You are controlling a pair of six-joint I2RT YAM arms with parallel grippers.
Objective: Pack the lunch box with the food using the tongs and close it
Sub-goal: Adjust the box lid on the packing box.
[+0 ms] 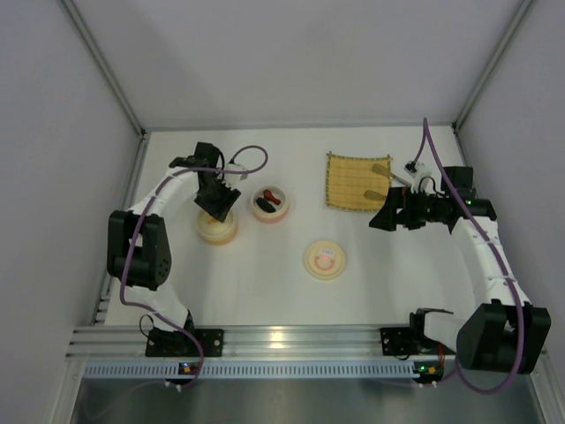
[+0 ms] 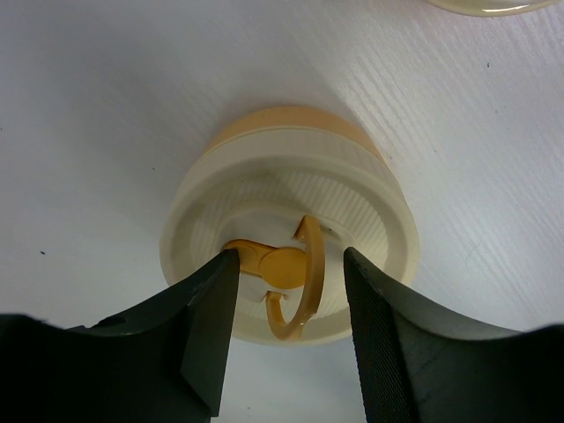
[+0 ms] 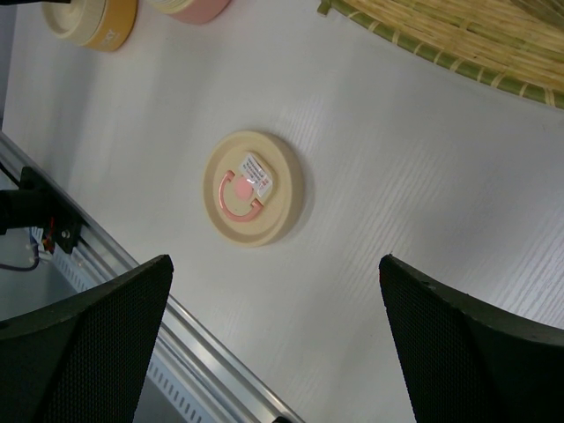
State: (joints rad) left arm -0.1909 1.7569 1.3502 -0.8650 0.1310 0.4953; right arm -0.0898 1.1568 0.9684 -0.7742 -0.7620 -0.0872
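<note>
Left gripper (image 2: 290, 260): jaws half apart, one on each side of the upright orange ring handle (image 2: 304, 273); whether they press it cannot be told.
Cream lid (image 2: 352, 194): carries this handle and sits on the orange tub (image 2: 291, 119).
Pink tub (image 1: 284, 215): just right of the orange tub, uncovered.
Food (image 1: 271, 202): a red-brown and a black piece lie in the pink tub.
Right gripper (image 3: 273, 264): jaws wide apart, holding nothing, above the table (image 1: 265, 283) beside the bamboo mat (image 1: 349, 181).
Second lid (image 3: 256, 187): flat on the table, pink ring up.
Tongs (image 1: 399, 178): at the mat's right edge, partly hidden.
</note>
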